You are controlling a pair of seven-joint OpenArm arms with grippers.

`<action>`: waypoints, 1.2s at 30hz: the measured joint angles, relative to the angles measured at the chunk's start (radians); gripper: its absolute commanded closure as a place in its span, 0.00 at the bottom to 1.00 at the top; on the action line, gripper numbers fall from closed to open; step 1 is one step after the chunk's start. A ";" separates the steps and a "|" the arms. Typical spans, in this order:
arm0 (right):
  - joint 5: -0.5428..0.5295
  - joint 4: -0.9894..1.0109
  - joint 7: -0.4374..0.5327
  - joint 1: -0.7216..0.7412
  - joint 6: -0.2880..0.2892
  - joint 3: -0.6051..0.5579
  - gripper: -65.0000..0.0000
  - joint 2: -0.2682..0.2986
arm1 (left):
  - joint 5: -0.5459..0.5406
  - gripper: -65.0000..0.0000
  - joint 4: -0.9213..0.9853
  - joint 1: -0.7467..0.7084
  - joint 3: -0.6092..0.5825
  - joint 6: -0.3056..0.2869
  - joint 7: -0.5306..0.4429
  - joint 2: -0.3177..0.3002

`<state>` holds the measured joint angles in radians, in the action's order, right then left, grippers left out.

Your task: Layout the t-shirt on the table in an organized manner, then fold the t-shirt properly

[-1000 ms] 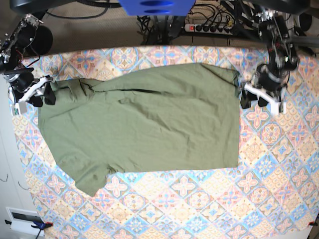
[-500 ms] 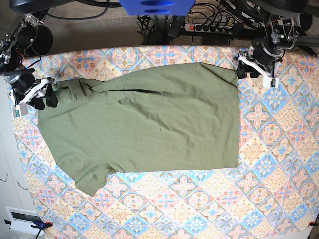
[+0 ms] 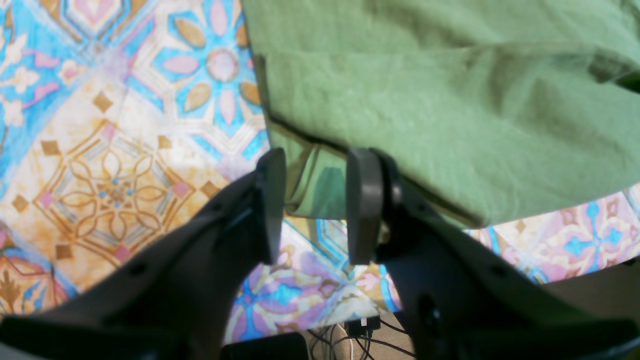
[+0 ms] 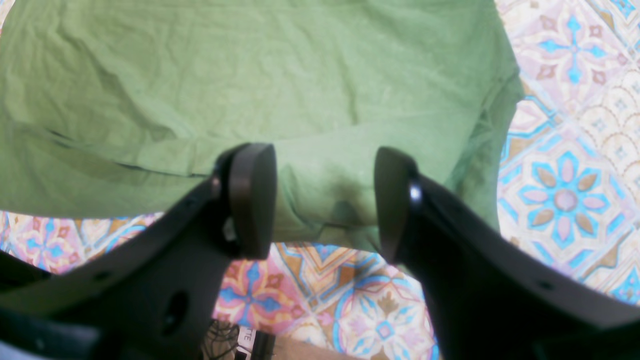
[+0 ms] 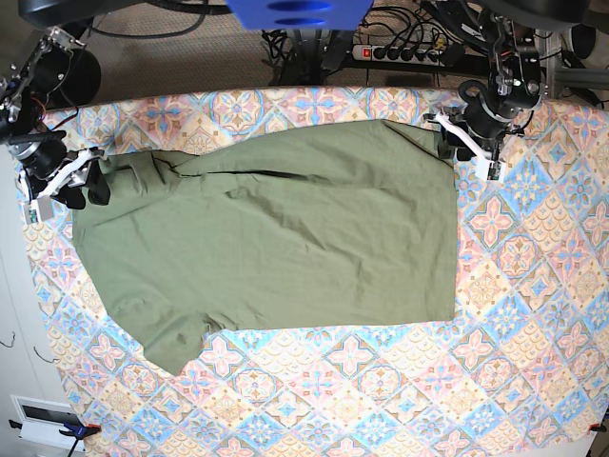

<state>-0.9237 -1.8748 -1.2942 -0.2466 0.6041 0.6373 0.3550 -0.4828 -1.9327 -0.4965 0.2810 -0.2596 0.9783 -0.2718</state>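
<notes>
The olive-green t-shirt [image 5: 285, 238] lies spread on the patterned table [image 5: 523, 314], one sleeve pointing to the front left. My left gripper [image 5: 453, 148] is at the shirt's far right corner. In the left wrist view its fingers [image 3: 365, 205] stand partly closed around the hem corner of the t-shirt [image 3: 425, 75], with a gap still showing on both sides of the left gripper [image 3: 312, 205]. My right gripper [image 5: 88, 188] is at the far left sleeve. The right gripper [image 4: 322, 200] is part open astride the edge of the t-shirt [image 4: 250, 65].
A power strip [image 5: 395, 52] and cables lie on the floor past the table's far edge. A blue part [image 5: 300, 11] hangs over the far middle. A white box [image 5: 43, 424] sits at the front left corner. Bare patterned cloth [image 3: 115, 190] flanks both grippers.
My left gripper has swung from the table right of the shirt to the shirt's far right corner, and its jaws have narrowed. The right arm and the shirt have stayed still.
</notes>
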 measured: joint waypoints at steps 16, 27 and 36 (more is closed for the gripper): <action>0.002 0.000 0.000 0.000 0.000 0.000 0.53 0.000 | -0.013 0.74 0.162 0.033 0.000 -0.002 -0.027 0.000; -0.052 0.000 0.004 0.000 0.000 0.001 0.53 0.000 | -0.015 1.00 0.166 0.031 -0.116 0.001 -0.052 -0.063; -0.047 0.000 0.000 0.000 -0.001 0.005 0.53 0.000 | -0.040 1.00 0.164 -0.005 -0.118 -0.014 -0.047 -0.128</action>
<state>-0.9707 -1.8748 -1.2942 -0.2466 0.6033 0.6418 0.3550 -0.5228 -1.7691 -0.5014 0.1627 -0.2741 0.9314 -0.3996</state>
